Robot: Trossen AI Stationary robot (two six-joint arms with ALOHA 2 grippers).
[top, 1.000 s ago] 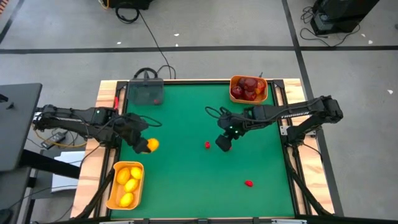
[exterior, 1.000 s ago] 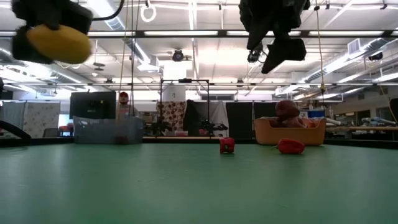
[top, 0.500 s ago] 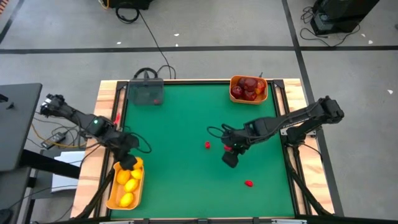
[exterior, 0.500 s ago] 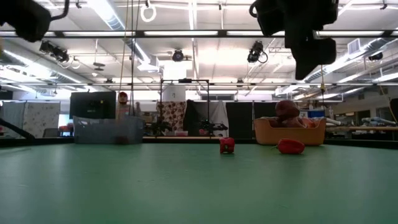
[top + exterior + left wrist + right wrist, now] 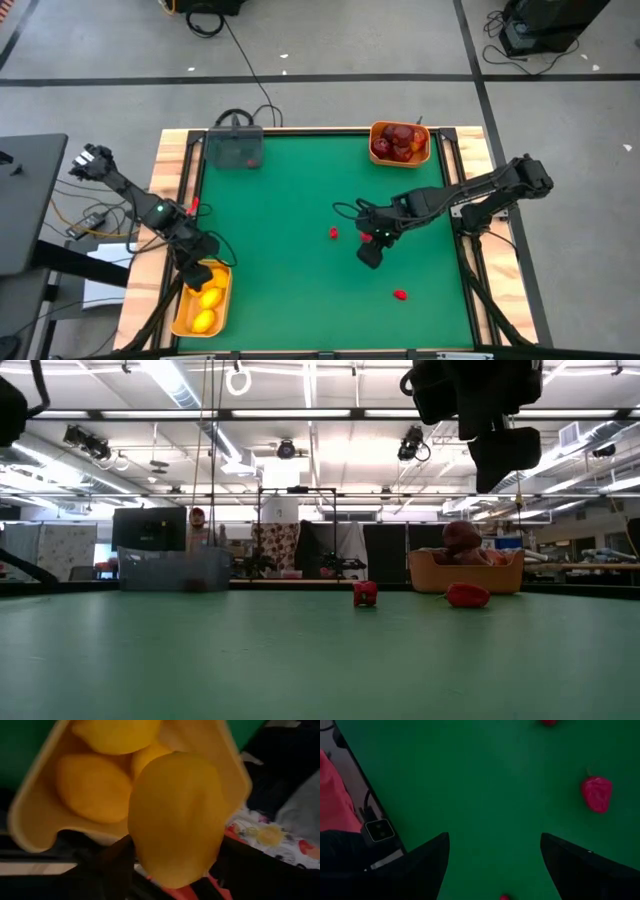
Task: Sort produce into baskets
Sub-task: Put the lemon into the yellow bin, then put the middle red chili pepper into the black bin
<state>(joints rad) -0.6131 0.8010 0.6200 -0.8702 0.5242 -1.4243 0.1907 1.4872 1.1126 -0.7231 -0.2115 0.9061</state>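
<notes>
— Where is your left gripper (image 5: 197,274)?

— I have it over the orange bin (image 5: 180,300) at the near left corner of the green table (image 5: 290,200). Through the left wrist camera I see a yellow lemon (image 5: 175,820) pinched between its dark fingers (image 5: 112,870), hanging above the bin's mouth. More lemons (image 5: 206,318) lie inside the bin beneath it.

— And the right gripper (image 5: 370,257)?

— It hangs above the table, right of centre, well apart from every bin. Its fingers (image 5: 427,865) stand wide apart and I see green cloth and a small red piece between them.

— What produce lies loose?

— I count three small red pieces. One red bit (image 5: 333,233) lies on the cloth just left of the right gripper, another beneath the gripper; the third red piece (image 5: 400,295) sits nearer the front edge, to the gripper's right.

— And the other containers?

— A second orange bin (image 5: 428,150) at the far right corner holds dark red fruits (image 5: 398,142). The grey tray (image 5: 234,149) sits at the far left corner; I cannot make out what is in it.
</notes>
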